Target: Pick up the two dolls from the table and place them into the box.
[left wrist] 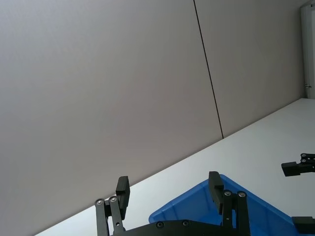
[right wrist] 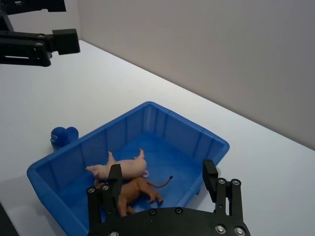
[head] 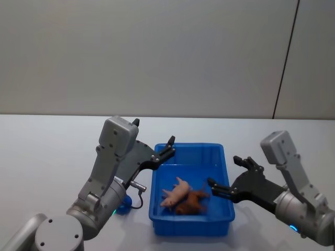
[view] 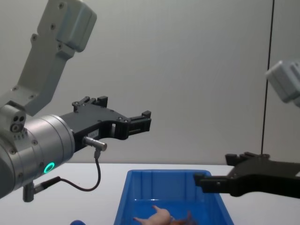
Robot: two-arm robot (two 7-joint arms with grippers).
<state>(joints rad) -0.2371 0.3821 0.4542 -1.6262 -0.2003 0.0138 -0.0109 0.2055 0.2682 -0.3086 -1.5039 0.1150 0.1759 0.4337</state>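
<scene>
The blue box (head: 191, 228) stands on the table between my two arms. A flesh-pink toy pig and a brown toy animal lie on the floor of the box (right wrist: 166, 129). The dark-blue doll (head: 122, 207) stands on the table just left of the box, partly behind my left arm; the right wrist view has the dark-blue doll (right wrist: 62, 135) outside the box wall. My left gripper (head: 168, 147) hangs open and empty above the box's back left corner. My right gripper (head: 224, 171) is open and empty over the box's right rim.
The white table (head: 52, 141) runs wide on both sides of the box and meets a grey wall behind. A cable loops from my left wrist down beside the box's left wall.
</scene>
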